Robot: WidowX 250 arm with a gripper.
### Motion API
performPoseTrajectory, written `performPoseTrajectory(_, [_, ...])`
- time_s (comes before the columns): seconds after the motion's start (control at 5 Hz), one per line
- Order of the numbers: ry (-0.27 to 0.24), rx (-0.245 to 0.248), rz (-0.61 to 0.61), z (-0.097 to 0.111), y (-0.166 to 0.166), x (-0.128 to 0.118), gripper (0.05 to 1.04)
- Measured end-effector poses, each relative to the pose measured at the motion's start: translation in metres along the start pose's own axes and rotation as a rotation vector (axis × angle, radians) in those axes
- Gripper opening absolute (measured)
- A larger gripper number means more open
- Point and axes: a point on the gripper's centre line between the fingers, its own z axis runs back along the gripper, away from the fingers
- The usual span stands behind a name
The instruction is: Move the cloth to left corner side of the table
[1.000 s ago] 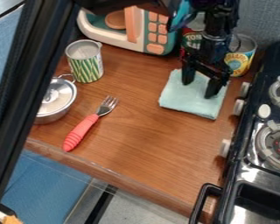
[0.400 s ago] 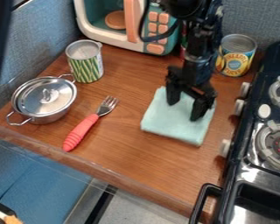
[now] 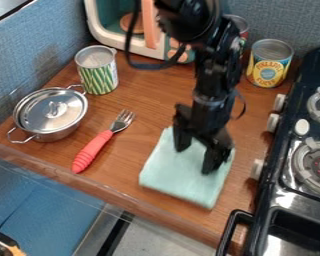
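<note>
If the folded mint-green cloth [image 3: 176, 180] is dragged left under the black gripper [image 3: 194, 161], fingers spread, the red-handled metal fork [image 3: 94, 150] may be shoved off the wooden bench [image 3: 126, 165].

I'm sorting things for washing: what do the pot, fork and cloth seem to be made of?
The pot looks like polished metal, from its bright reflections. The fork has shiny metal-looking tines and a ribbed red handle, perhaps rubber or plastic. The cloth seems matte fabric, with no shine.
</note>
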Motion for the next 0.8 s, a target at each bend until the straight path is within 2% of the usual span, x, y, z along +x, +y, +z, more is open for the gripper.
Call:
performPoseTrajectory(0.2, [-0.019, 0.015, 0.002, -0.001, -0.004, -0.009, 0.998])
performPoseTrajectory(0.4, [-0.060, 0.051, -0.003, 0.006, -0.004, -0.004, 0.998])
performPoseTrajectory(0.6, [-0.187, 0.088, 0.016, 0.050, 0.000, 0.005, 0.998])
performPoseTrajectory(0.8, [-0.223, 0.073, 0.033, 0.061, 0.000, 0.000, 0.998])
